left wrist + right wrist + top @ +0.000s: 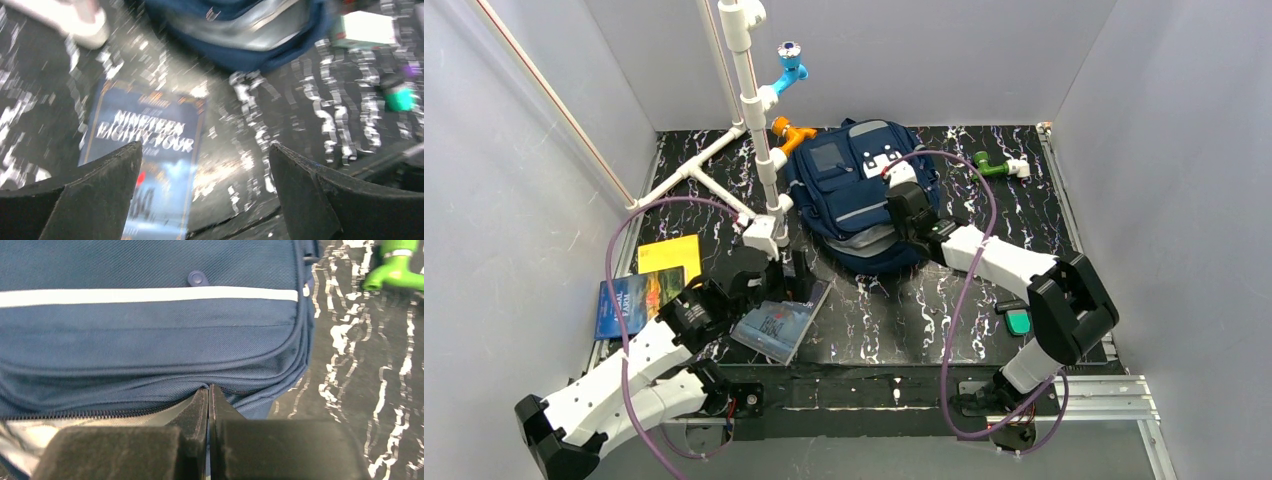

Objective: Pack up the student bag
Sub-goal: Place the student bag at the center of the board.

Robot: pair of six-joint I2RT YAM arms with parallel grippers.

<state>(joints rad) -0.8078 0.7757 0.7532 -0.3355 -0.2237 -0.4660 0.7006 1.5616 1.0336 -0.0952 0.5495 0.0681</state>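
Top view, bag: the student bag [854, 200] lies flat at the middle back of the table, front pockets up.
Top view, right arm: the right gripper [894, 185] is on the bag's right side, at the zip.
Top view, left arm: the left gripper [774, 272] hovers just above the novel [776, 325] at the front left, close to the bag's lower left edge.
Top view, count: one bag; three books (the novel, a yellow book [669, 255], a blue book [629, 303]); three coloured fittings, namely the blue fitting [790, 65], orange fitting [790, 132] and green fitting [996, 166]; one white pipe frame [754, 100]; one small green item [1018, 322] beside the right arm.
Left wrist, jaws: spread as wide as they go, with nothing between them. The novel's cover lies below the gap and the bag's lower edge beyond it.
Left wrist, count: one book, one bag, one green item. The picture is smeared.
Left wrist, doing it well: a flat book gives little to pinch, so take it by an edge, and only once the bag's mouth gapes.
Right wrist, jaws: pressed fully together, with the tips at the zip [100, 412] where light lining [30, 440] starts to show. Whether a pull tab or a fold of cloth is pinched cannot be told.
Right wrist, count: one grey stripe [150, 295], one stud [196, 277], one green fitting.
Right wrist, doing it well: the step looks like opening the main compartment. Pull along the zip's track, not upward, or the soft bag will likely drag or the grip slip.
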